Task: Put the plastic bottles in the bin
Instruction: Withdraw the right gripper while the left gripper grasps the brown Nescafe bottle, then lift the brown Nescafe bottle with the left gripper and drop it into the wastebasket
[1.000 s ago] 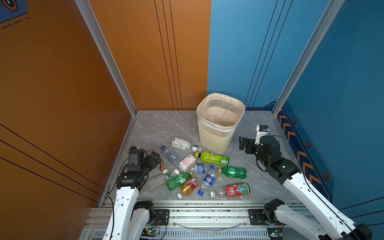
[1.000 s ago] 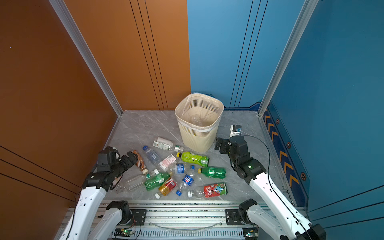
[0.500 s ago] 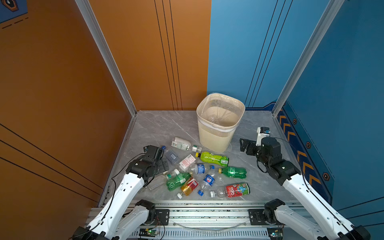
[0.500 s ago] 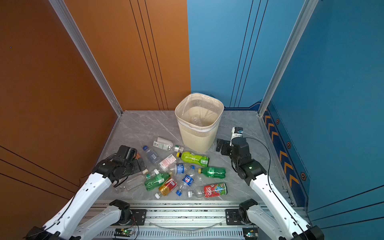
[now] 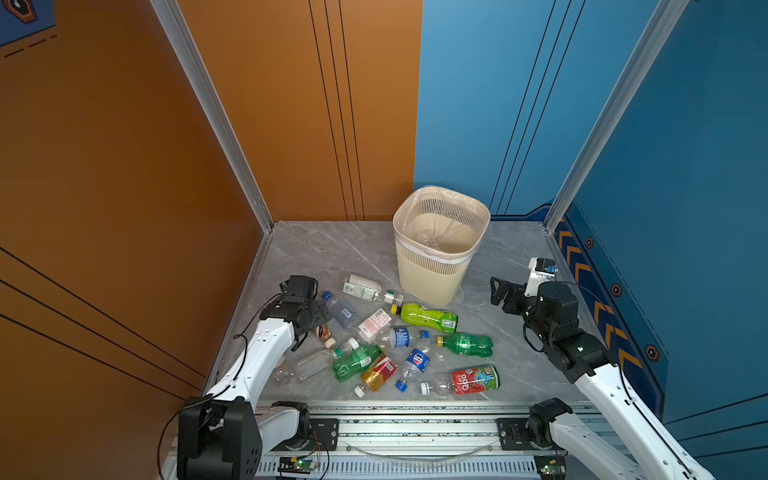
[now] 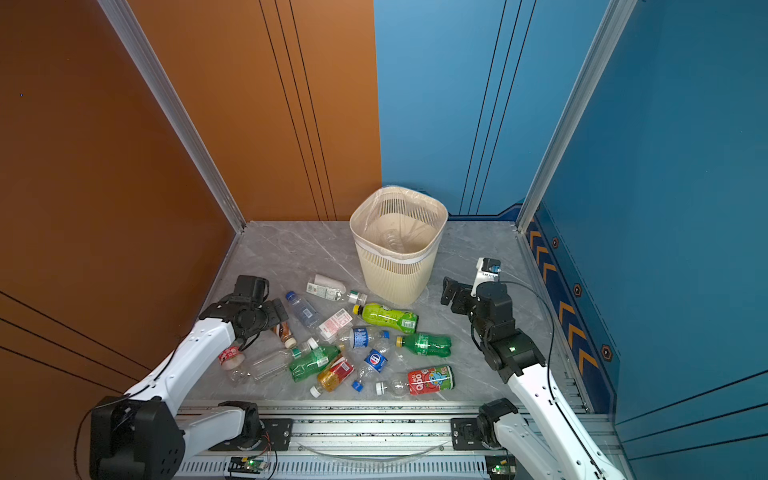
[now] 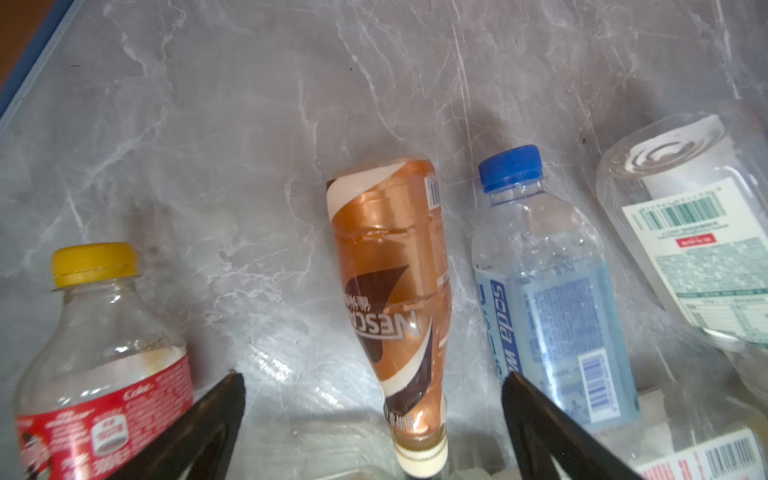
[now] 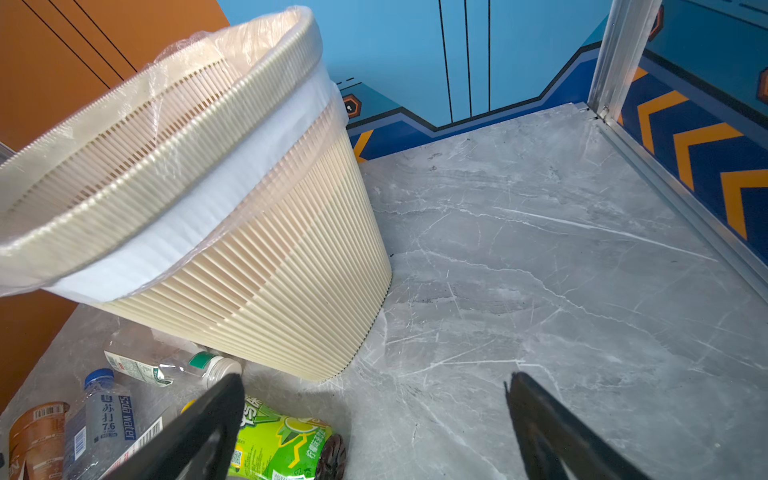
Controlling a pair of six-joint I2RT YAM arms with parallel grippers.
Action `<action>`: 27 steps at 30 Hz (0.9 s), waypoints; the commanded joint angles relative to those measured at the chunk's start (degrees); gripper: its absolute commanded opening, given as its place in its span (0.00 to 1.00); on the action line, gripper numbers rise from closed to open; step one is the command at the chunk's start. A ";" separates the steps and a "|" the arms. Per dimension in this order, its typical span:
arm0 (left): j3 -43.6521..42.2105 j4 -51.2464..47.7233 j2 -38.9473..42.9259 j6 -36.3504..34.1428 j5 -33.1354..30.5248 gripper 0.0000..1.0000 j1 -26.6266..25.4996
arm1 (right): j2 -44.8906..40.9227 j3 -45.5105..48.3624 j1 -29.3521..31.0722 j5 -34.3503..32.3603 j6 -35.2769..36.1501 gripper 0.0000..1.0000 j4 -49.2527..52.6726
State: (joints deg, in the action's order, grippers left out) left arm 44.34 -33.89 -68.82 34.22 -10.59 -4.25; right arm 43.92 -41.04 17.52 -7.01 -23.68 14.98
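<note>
**A:** The brown coffee bottle lies flat on the worktop, at the left fringe of the scattered plastic bottles. It is well apart from the bin, which stands upright behind the pile.

**B:** And the left pincer?

**A:** Jaws apart, empty, hanging over that bottle. In the left wrist view one finger shows on each side of its cap end.

**B:** What makes a good close?

**A:** Probably a descent further along the body, where it is widest, since the tapered neck would likely slip out. The blue-capped soda water bottle lies just beside it, so that finger needs to drop into the narrow gap without nudging the neighbour. The yellow-capped cola bottle on the other side leaves more room.

**B:** The right pincer?

**A:** Apart too, holding nothing, hovering beside the bin, near the lime-green bottle. It would do well to keep off the bin's mouth, so the left arm's carry has a free path.
</note>
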 commanded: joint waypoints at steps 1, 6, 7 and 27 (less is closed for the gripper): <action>-0.74 5.03 -3.15 -0.43 2.84 0.96 1.00 | -1.27 1.05 -0.72 0.87 -0.75 1.00 2.23; -0.61 8.05 -8.40 0.23 3.64 0.93 1.66 | -1.62 1.06 -1.43 0.53 -0.81 1.00 2.17; -0.50 8.51 -9.46 0.18 3.88 0.92 1.74 | -1.54 1.11 -1.52 0.72 -0.75 1.00 2.16; 2.88 8.53 -8.16 -0.09 5.54 0.51 4.77 | -0.96 0.27 -2.92 0.77 -0.98 1.00 1.38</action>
State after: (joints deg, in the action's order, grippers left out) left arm 45.60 -23.66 -80.82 34.72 -5.85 -0.21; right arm 42.96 -40.38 15.09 -6.57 -23.94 15.90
